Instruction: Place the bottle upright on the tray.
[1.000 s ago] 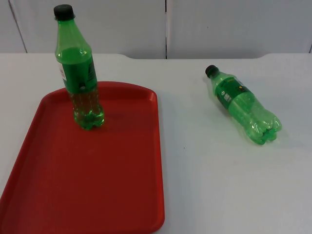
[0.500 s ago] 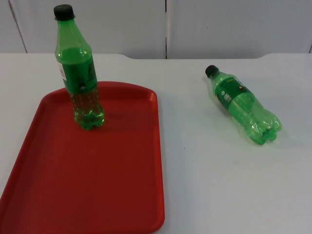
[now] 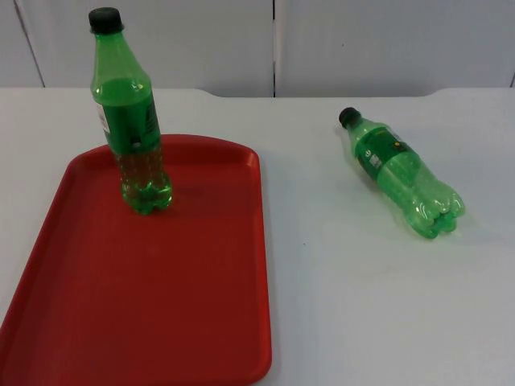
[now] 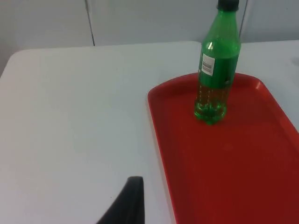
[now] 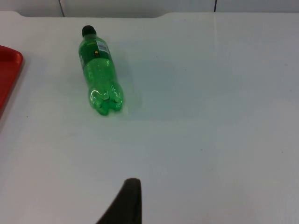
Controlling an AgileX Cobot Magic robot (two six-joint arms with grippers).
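The top camera is looking down and forward across the table (image 3: 338, 305) toward the wall (image 3: 362, 44). The left wrist camera is facing the tray (image 4: 233, 163) from well above the table. The right wrist camera is facing the lying bottle (image 5: 99, 70). The top view is sharing both areas with them.

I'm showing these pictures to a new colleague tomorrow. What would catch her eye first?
Probably the big red tray on the left side of the white table, with a green bottle standing upright at its far end. Next, a second green bottle lying on its side on the bare table to the tray's right, black cap towards the wall.
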